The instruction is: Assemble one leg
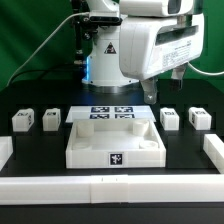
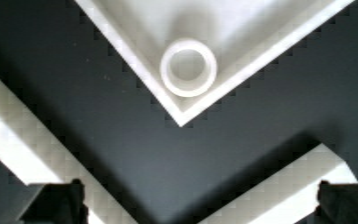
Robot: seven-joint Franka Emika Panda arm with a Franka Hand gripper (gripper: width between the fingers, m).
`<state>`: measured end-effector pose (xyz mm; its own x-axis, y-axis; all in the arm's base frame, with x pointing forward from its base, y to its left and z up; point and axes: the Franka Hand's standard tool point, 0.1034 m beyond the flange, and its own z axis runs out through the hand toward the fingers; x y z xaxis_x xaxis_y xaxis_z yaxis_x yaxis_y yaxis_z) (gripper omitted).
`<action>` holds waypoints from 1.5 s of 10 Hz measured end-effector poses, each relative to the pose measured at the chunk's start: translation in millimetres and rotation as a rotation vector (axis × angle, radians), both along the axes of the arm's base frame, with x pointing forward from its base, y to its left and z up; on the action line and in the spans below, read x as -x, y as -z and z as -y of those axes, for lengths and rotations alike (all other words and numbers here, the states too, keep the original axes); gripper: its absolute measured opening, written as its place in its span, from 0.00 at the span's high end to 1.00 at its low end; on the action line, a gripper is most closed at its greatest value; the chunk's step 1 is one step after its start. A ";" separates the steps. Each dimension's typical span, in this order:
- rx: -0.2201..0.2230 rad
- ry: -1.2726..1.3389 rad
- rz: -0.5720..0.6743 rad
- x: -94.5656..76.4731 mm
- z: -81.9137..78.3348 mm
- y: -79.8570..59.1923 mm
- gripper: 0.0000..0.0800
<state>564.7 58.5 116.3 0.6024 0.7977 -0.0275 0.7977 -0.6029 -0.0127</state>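
Note:
Four small white legs stand on the black table in the exterior view: two on its left (image 1: 22, 121) (image 1: 51, 119) and two on its right (image 1: 170, 118) (image 1: 198, 117). The large white square tray-like part (image 1: 115, 150) lies between them. My gripper (image 1: 165, 85) hangs above the table in front of the right legs, touching nothing. In the wrist view the gripper (image 2: 199, 208) is open and empty, with dark fingertips (image 2: 51, 205) at the picture's edge. It looks down on a corner of the tray-like part (image 2: 247, 30) with a round hole (image 2: 188, 68). No leg shows in the wrist view.
The marker board (image 1: 112, 112) lies behind the tray-like part. A low white wall (image 1: 110, 187) runs along the front of the table, with white blocks at the left (image 1: 4, 152) and right (image 1: 214, 150). The robot base (image 1: 100, 60) stands at the back.

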 end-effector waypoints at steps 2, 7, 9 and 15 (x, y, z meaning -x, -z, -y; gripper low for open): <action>0.000 0.000 0.000 0.0 0.0 0.1 0.19; -0.001 -0.063 -0.003 0.1 3.6 0.7 0.19; -0.002 -0.194 -0.026 5.8 16.4 -1.9 0.19; -0.020 -0.693 -0.057 19.5 48.1 4.0 0.19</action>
<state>545.3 10.4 112.3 -0.0484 0.9985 -0.0250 0.9963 0.0465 -0.0721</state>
